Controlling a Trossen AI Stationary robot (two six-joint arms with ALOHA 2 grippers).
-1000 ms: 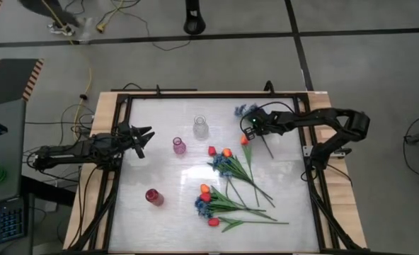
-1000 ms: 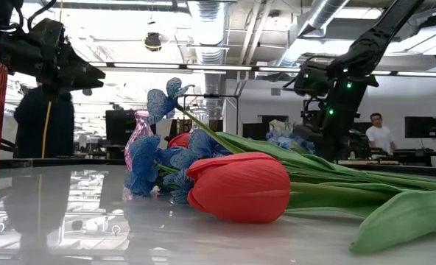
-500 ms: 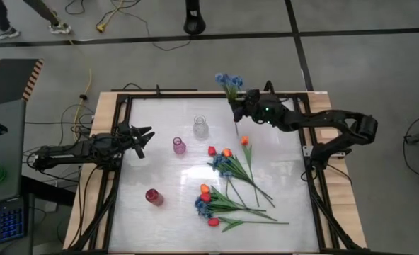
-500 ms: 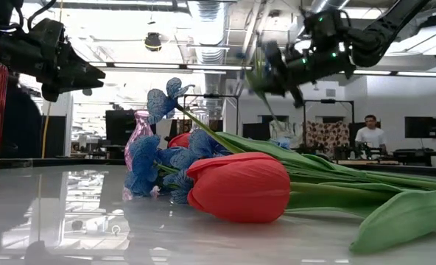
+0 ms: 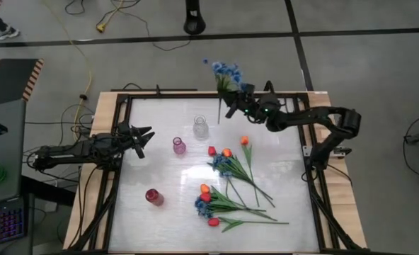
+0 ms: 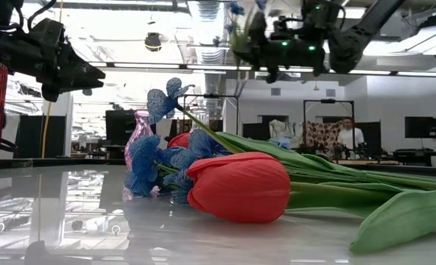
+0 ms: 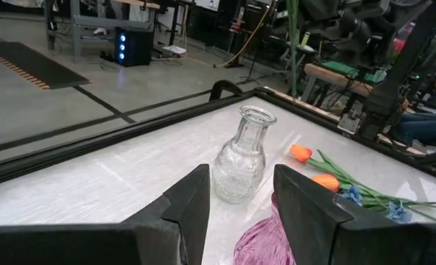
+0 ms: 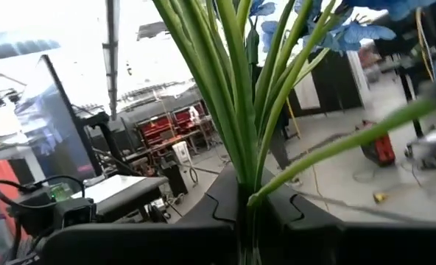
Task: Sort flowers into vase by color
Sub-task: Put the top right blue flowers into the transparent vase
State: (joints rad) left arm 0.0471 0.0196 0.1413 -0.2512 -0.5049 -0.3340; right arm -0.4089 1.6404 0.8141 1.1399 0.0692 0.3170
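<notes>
the right end effector [image 5: 232, 104] hangs above the far edge of the white surface [image 5: 160, 170], clamped on the green stem of a blue-blossom sprig [image 5: 224, 74] whose flower head reaches out past the surface's far rim; in the right wrist view the stems [image 8: 236, 88] run up from between the two dark fingers [image 8: 218, 199], which are closed tight on them. just beside that sprig's lower end stands the clear glass vase [image 5: 200, 127], with a pink vase [image 5: 179, 146] near it and a red vase [image 5: 153, 197] closer to the near left. the left end effector [image 5: 143, 136] waits at the left side of the surface, its fingers [image 7: 192, 202] spread with a gap between them, pointed toward the clear vase and the pink one. the remaining flowers [image 5: 231, 188] lie loose on the right half of the surface: red and orange tulip buds and blue sprigs with stems crossing one another, one orange tulip [image 5: 244, 141] lying nearest the right arm. in the low view a red tulip [image 6: 238, 187] lies flat in the foreground, blue blossoms [image 6: 150, 173] beside it, and a person [image 6: 344, 135] stands in the room beyond.
</notes>
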